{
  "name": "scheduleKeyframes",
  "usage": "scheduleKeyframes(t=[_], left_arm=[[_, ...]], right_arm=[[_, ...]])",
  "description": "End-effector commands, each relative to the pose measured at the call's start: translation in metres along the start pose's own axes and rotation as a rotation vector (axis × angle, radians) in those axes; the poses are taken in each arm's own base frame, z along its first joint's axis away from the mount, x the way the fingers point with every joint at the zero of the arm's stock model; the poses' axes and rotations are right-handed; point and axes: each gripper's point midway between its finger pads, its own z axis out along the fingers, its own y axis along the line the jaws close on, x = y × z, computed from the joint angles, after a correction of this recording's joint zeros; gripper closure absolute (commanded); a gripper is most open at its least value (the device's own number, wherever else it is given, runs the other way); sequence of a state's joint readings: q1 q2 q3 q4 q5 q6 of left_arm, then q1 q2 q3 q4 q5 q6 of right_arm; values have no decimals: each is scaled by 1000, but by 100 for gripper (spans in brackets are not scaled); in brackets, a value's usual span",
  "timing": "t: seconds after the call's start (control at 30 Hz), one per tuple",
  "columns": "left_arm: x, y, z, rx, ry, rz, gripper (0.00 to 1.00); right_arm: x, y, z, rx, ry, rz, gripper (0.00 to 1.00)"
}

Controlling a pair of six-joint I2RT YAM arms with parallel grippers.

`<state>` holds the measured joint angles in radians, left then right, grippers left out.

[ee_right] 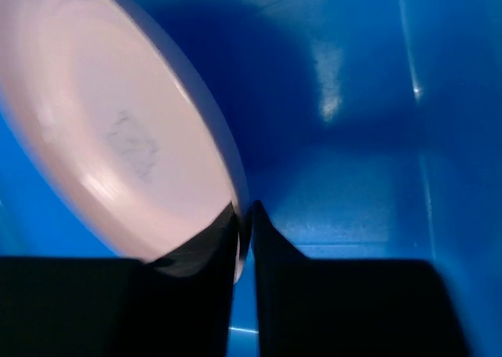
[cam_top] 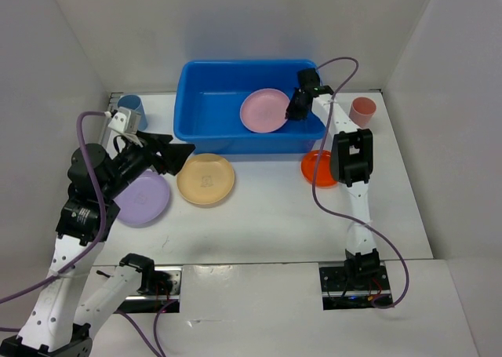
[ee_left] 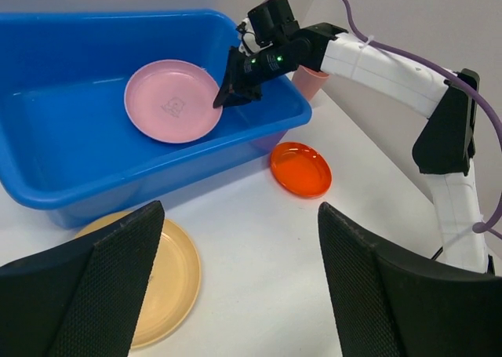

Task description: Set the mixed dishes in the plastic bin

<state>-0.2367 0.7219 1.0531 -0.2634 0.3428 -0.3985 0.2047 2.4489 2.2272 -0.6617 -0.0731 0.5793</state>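
Note:
The blue plastic bin stands at the back. My right gripper is shut on the rim of the pink plate and holds it tilted inside the bin; the wrist view shows the plate pinched between the fingers. My left gripper is open and empty, hovering beside the tan-yellow plate. The lavender plate lies under the left arm. The orange plate lies in front of the bin's right end. The light-blue cup stands at the back left, the salmon-pink cup at the back right.
White walls enclose the table on the left, back and right. The right arm reaches over the bin's right end. The arm bases sit at the near edge.

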Motion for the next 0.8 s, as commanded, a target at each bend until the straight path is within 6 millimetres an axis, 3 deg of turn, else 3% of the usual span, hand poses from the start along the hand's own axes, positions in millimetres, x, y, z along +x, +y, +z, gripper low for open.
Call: scheduleKeyframes(t=[0.0, 0.2, 0.27, 0.3, 0.4, 0.43, 0.57, 0.6, 0.67, 0.7, 0.73, 0.77], left_arm=[[-4, -2, -3, 10, -18, 6, 13], [-1, -2, -4, 9, -16, 5, 10], [-1, -2, -4, 9, -16, 5, 10], [-1, -2, -4, 9, -16, 5, 10], [0, 0, -4, -2, -11, 2, 10], [0, 0, -4, -2, -11, 2, 10], [4, 4, -4, -14, -6, 8, 9], [4, 4, -3, -14, -6, 8, 9], [2, 3, -3, -11, -14, 11, 9], [2, 3, -3, -11, -14, 11, 9], [4, 4, -2, -12, -13, 11, 9], [4, 3, -2, -1, -9, 11, 9]], right_arm=[[-27, 9, -14, 2, -80, -11, 80], [-36, 12, -25, 9, -109, -11, 49], [-45, 20, -48, -1, -126, -24, 40], [-50, 34, -62, -27, -148, -48, 38], [-70, 78, -126, -84, -256, -106, 29], [-78, 95, -159, -117, -304, -114, 23], [-66, 149, -257, -170, -412, -171, 16], [-37, 161, -270, -168, -364, -212, 14], [-20, 175, -305, -195, -367, -231, 11], [-1, 187, -322, -214, -358, -236, 11], [14, 178, -328, -176, -321, -274, 11], [29, 182, -350, -204, -310, -296, 11]])
